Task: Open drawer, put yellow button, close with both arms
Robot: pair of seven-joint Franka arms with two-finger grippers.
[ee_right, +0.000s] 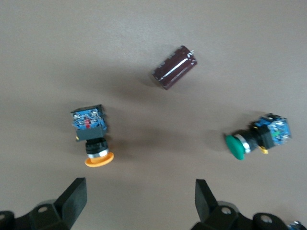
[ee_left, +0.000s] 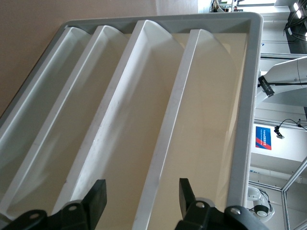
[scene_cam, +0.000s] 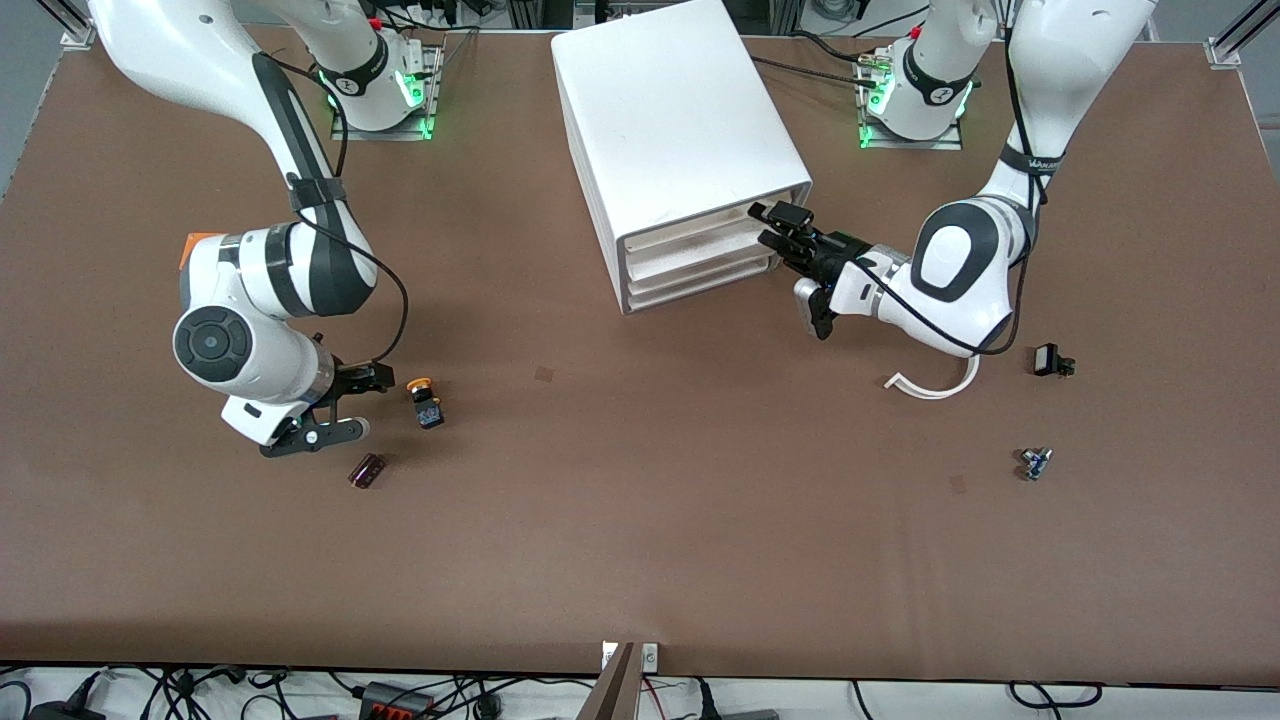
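Note:
The yellow button (scene_cam: 425,400) lies on its side on the table toward the right arm's end; it also shows in the right wrist view (ee_right: 93,139). My right gripper (scene_cam: 352,405) is open and well above the table near it, holding nothing. The white cabinet (scene_cam: 670,120) stands mid-table with its three drawers shut; the top drawer (scene_cam: 700,232) faces the left arm's side. My left gripper (scene_cam: 770,226) is open right at the drawer fronts. In the left wrist view its fingers (ee_left: 96,201) straddle a white drawer lip next to the top drawer (ee_left: 211,124).
A dark purple cylinder (scene_cam: 367,470) lies near the yellow button, nearer the front camera. A green-capped button (ee_right: 254,139) shows in the right wrist view. A white curved strip (scene_cam: 935,385), a small black part (scene_cam: 1050,362) and a small blue part (scene_cam: 1035,463) lie toward the left arm's end.

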